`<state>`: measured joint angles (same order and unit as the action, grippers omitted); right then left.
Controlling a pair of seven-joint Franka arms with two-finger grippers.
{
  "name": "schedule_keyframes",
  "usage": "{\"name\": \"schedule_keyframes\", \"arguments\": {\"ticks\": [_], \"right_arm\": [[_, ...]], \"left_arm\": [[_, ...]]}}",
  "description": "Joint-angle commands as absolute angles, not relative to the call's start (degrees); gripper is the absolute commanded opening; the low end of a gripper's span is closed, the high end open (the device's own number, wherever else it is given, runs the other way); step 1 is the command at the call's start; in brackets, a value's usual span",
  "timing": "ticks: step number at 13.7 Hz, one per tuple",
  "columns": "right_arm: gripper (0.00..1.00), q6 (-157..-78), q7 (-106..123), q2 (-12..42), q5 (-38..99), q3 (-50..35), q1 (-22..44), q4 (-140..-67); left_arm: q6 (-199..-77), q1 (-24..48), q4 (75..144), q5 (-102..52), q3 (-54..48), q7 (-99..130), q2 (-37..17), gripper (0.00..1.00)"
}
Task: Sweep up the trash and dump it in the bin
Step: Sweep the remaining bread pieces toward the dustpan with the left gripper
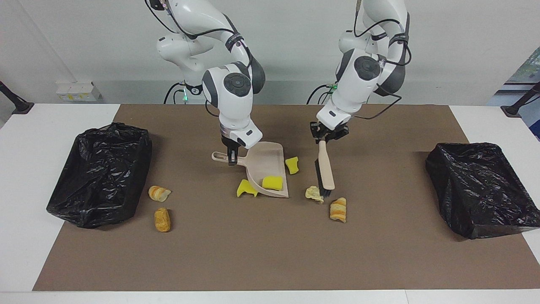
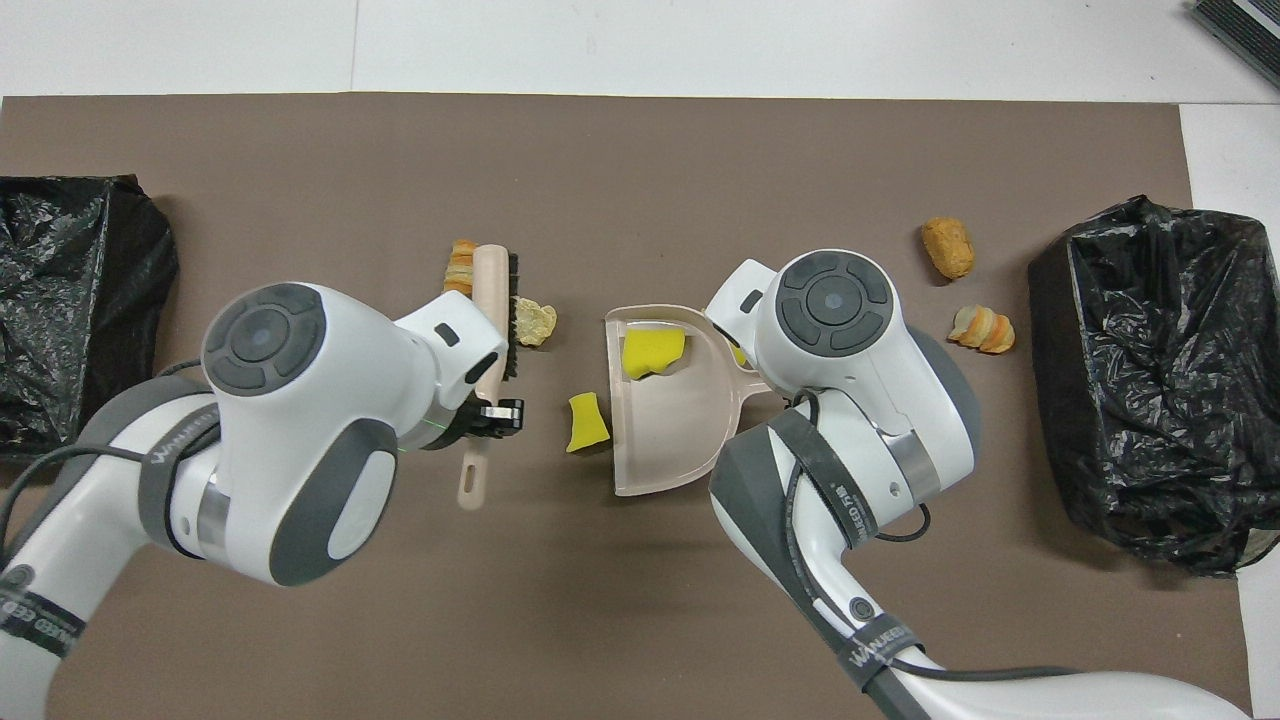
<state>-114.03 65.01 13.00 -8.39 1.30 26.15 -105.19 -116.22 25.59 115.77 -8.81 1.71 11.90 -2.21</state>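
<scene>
So far one yellow sponge chunk (image 1: pixel 272 182) lies in the dustpan (image 1: pixel 265 166), held by the right gripper (image 1: pixel 231 159); the left gripper (image 1: pixel 324 138) clamps the brush (image 1: pixel 325 171) by a bread lump (image 1: pixel 314 193); both bins (image 1: pixel 101 169) await dumping.

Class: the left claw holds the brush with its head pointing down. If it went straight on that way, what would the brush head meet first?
Probably the brown mat: the left claw holds the brush, whose head hangs between the pale crumpled piece and the striped bread lump; depth is unclear.
</scene>
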Motion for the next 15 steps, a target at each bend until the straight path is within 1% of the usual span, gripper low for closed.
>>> {"name": "schedule_keyframes", "arguments": {"ticks": [1, 4, 6, 8, 10, 13, 15], "right_arm": [[0.0, -114.35, 62.49, 11.25, -9.05, 0.62, 26.28, -107.23], [0.0, -114.17, 62.4, 11.25, -9.05, 0.53, 26.28, -107.23], [0.0, -114.17, 62.32, 11.25, -9.05, 0.53, 26.28, -107.23], [0.0, -114.17, 62.31, 11.25, -9.05, 0.53, 26.28, -107.23], [0.0, -114.17, 61.97, 11.25, -9.05, 0.53, 26.28, -107.23], [0.0, -114.17, 61.96, 11.25, -9.05, 0.53, 26.28, -107.23], [0.0, -114.17, 61.96, 11.25, -9.05, 0.53, 26.28, -107.31]], "left_arm": [[-115.67, 20.32, 111.65, -3.8, 0.97, 4.34, -7.53, 0.0], [-116.37, 16.01, 106.89, 2.17, 0.97, -5.85, -14.31, 0.0], [-116.63, 13.72, 106.79, 5.09, 0.97, -14.03, -16.34, 0.0], [-116.11, 13.97, 107.48, 4.92, 0.88, -14.85, -16.26, 0.0], [-115.93, 15.11, 110.11, 4.57, 0.27, -14.85, -15.04, 0.0], [-115.75, 20.72, 115.3, 4.31, 0.18, -14.68, -11.79, 0.0], [-115.66, 26.6, 117.24, 2.56, 0.18, -13.54, -10.11, 0.0]]}}
